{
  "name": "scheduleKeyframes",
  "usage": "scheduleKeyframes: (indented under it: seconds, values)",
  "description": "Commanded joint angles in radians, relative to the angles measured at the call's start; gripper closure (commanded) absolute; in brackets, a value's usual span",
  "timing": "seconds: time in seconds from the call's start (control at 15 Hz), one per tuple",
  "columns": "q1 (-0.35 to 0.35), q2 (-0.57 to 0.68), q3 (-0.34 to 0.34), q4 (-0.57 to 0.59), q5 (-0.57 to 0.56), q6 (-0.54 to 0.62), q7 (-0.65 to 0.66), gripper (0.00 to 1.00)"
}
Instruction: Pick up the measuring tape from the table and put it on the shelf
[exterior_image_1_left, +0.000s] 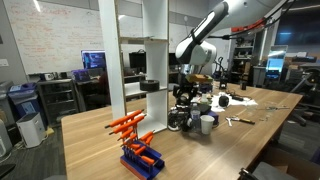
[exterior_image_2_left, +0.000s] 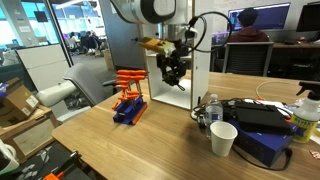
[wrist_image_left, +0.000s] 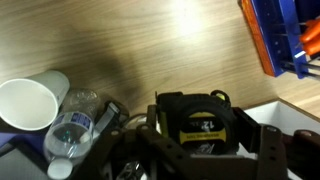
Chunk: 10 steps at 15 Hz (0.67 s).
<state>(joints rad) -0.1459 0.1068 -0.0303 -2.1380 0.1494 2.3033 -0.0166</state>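
The arm slopes down from high up and bends at the wrist, so the gripper points straight down. In the wrist view its fingers stand on either side of the tape, clamped against it.

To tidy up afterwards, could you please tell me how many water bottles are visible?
1: the water bottle sits beside the white cup on the table; others may be hidden.

Black measuring tape (yellow label), white cup, blue rack holding orange tools.
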Motion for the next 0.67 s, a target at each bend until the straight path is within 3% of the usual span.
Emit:
scheduleKeyframes:
  seconds: [0.0,0.33,0.6]
  values:
    - [0.032,-0.207,-0.014,-0.057,0.025,0.018,0.106,0.54]
    - [0.06,-0.301,0.025,-0.02,-0.009,0.088,0.354,0.54]
    - [0.073,-0.282,0.06,-0.002,-0.014,0.143,0.5,0.54]
